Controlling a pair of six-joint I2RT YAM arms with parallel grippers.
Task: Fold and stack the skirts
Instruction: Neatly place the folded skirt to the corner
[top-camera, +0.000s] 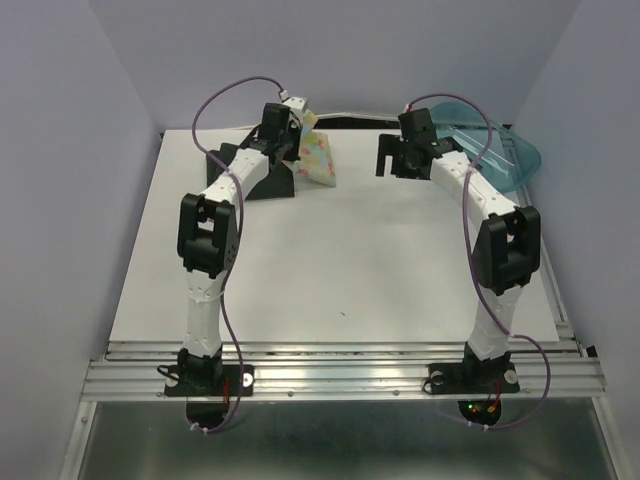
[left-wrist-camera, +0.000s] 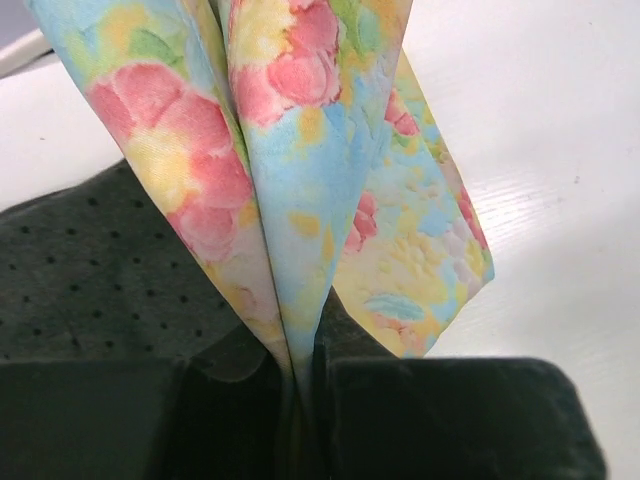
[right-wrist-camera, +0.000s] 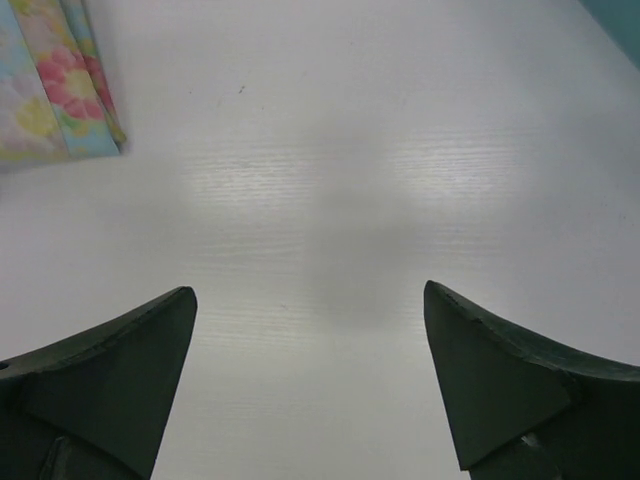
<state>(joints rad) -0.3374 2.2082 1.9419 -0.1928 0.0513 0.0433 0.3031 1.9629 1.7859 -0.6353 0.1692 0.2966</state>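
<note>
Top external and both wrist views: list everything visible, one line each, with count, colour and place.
floral skirt: one, pastel yellow with pink, blue and green print, hanging from the left gripper over the far left of the table
dark skirt: one, charcoal-black, lying on the table at far left, beside the floral skirt
bin: one, translucent teal, far right edge of the table
table: one, white, under everything
rail: one, silver metal, near edge, carrying the arm bases
left arm: white and black, reaching far left
right arm: white and black, reaching far right
left gripper: black, shut on the floral skirt
right gripper: black, open above bare table
</note>
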